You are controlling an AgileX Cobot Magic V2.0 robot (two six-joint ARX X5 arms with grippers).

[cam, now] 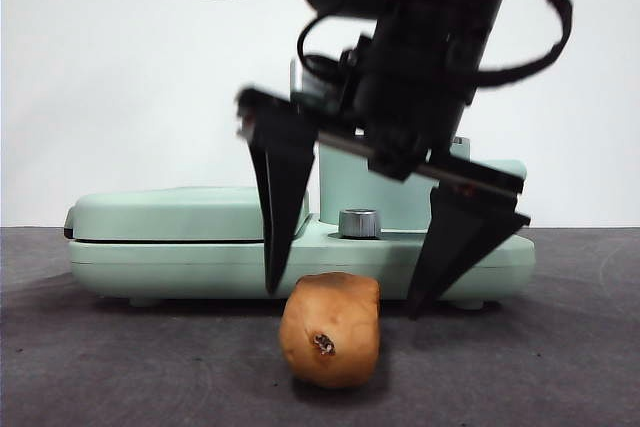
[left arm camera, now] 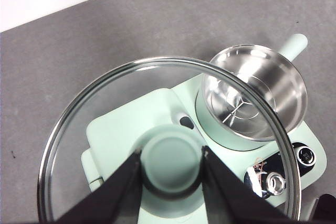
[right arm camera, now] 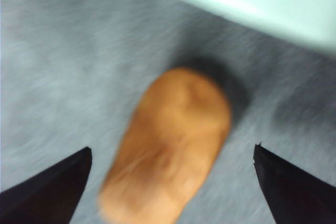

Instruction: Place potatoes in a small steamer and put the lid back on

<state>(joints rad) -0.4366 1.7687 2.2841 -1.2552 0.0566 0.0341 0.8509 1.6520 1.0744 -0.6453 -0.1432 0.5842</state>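
Nearest, in front of the small steamer (cam: 400, 182), potato (cam: 331, 329) on the table, likely firm, dense, lumpy, best pinched across its middle by the spread-wide right gripper (cam: 342, 292) above; farther, left gripper (left arm camera: 171, 163) clamping the fragile lid (left arm camera: 94, 114) by its knob.

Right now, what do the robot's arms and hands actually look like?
In the front view, the right hand has two black, wedge-shaped fingers tapering to points, mounted on a bar with a silver edge. Above sits a bulky black body with black cables looping around it. The left hand shows the same flat, matte black fingers. No markings are readable.
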